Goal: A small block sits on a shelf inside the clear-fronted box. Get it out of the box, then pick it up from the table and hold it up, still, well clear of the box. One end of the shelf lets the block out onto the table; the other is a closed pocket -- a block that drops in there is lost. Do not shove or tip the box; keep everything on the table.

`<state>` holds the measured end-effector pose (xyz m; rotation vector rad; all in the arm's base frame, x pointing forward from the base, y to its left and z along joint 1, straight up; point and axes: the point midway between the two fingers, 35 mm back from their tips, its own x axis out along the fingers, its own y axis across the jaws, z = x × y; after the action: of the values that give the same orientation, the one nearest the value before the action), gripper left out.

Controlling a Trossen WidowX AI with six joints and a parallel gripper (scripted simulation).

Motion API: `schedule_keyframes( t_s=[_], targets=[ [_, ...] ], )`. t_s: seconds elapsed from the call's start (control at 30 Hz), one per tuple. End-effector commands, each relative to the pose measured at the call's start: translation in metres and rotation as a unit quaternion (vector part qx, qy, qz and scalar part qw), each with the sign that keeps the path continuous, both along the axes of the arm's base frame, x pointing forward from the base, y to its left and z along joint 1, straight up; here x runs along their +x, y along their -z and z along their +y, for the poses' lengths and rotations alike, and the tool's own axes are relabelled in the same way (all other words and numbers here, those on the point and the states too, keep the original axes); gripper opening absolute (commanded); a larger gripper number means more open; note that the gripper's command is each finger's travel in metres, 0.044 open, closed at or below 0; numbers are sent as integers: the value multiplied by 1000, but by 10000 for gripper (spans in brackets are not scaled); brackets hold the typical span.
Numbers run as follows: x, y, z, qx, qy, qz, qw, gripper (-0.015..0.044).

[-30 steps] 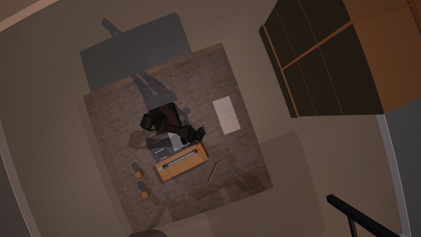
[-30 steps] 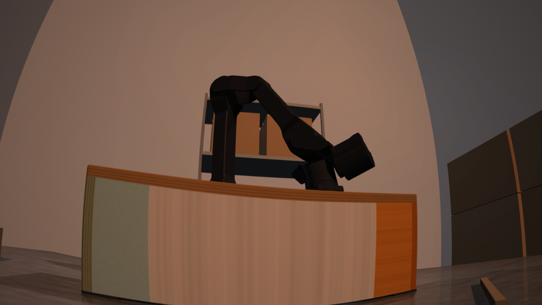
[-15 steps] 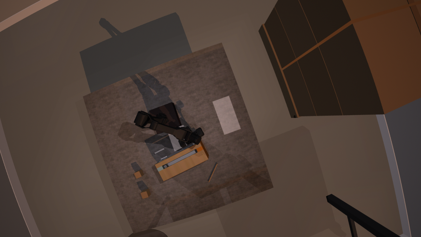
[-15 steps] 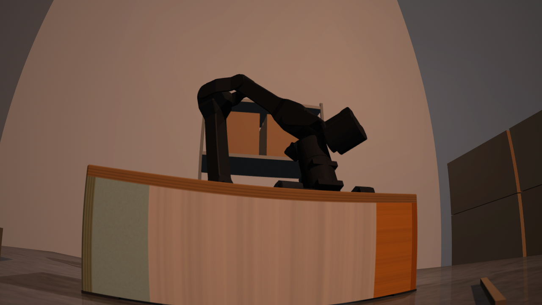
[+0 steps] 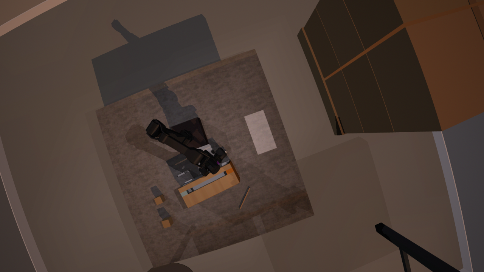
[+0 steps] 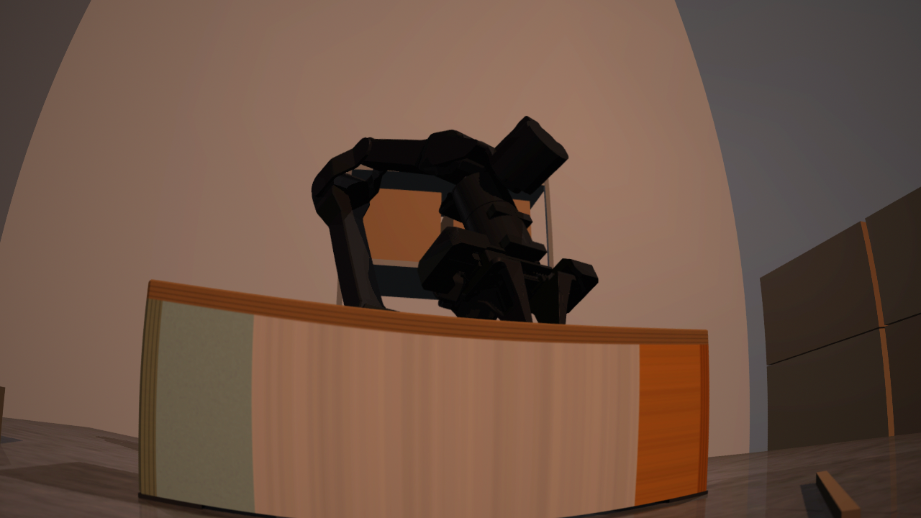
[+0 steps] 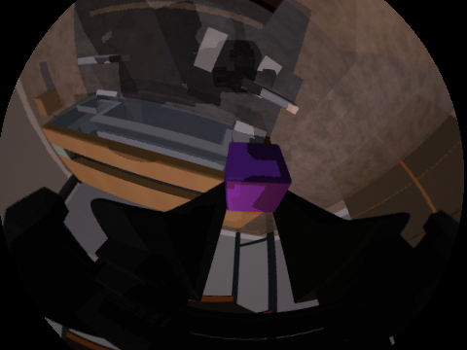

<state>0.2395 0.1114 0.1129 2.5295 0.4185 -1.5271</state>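
Here the pincer is clamped on the small purple block, which sits right between the two dark fingers at their tips. Only the wrist view shows this; from above, the block is no more than a speck of purple under the dark wrist, and from the exterior view the pincer is a black silhouette with the block hidden.

Below and beyond the pincer in the wrist view lies the wooden box, seen from above, its long grey inner channel running off to the left. The top view puts the pincer just beyond the box's far long edge, toward its right end. The exterior view shows the pincer just above the top edge of the box's back wall, though whether it is touching cannot be told.

Farther out on the bench lie a thin stick, two small wooden cubes and a pale rectangle.
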Motion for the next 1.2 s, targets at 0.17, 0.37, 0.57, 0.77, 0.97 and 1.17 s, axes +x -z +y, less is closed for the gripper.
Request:
schedule_keyframes(
  t_s=[0.17, 0.37, 0.57, 0.77, 0.97, 1.17],
  targets=[
    [-3, -21, -10, 0, -39, -22, 999, 0],
    [-3, -21, -10, 0, -39, -22, 999, 0],
    [-3, -21, -10, 0, -39, -22, 999, 0],
    [-3, -21, -10, 0, -39, -22, 999, 0],
    [-3, -21, -10, 0, -39, -22, 999, 0],
    [-3, -21, -10, 0, -39, -22, 999, 0]
  ],
)
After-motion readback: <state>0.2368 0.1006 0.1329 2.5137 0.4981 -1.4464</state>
